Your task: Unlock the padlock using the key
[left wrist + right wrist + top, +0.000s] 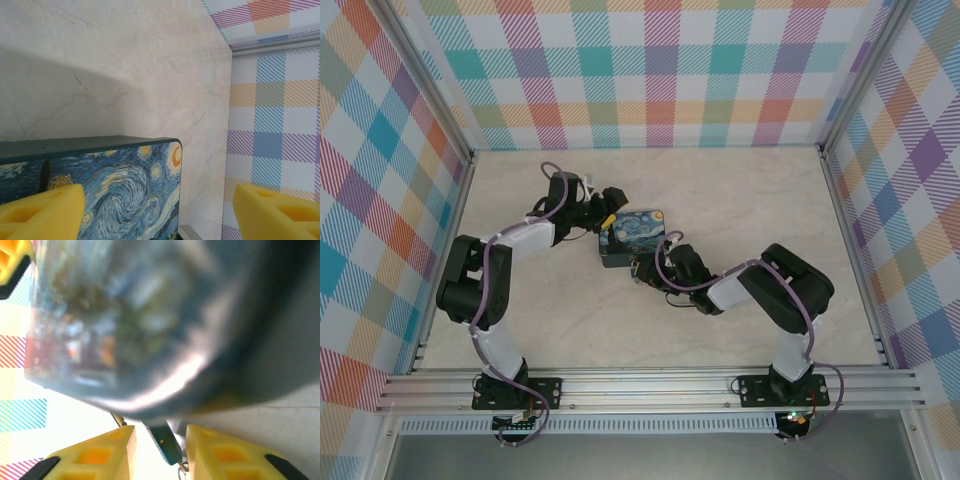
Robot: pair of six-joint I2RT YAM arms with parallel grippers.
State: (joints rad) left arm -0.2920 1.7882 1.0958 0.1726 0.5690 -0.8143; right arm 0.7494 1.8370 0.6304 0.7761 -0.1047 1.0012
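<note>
1. Evidently the left gripper (157,215) is released, its yellow fingers (40,210) spread wide across a corner of the painted box (130,180), probably to brace it on the table (125,75)
2. The right gripper (161,429) sits low at the box's edge, and a small dark blue-green piece, seemingly the padlock (164,445), hangs between its fingers
3. Whether those fingers pinch the piece or merely flank it, I cannot tell; the close view is too blurred

A lab test cell: aluminium frame (650,385), plaid walls (650,70), marble tabletop (650,190).
</note>
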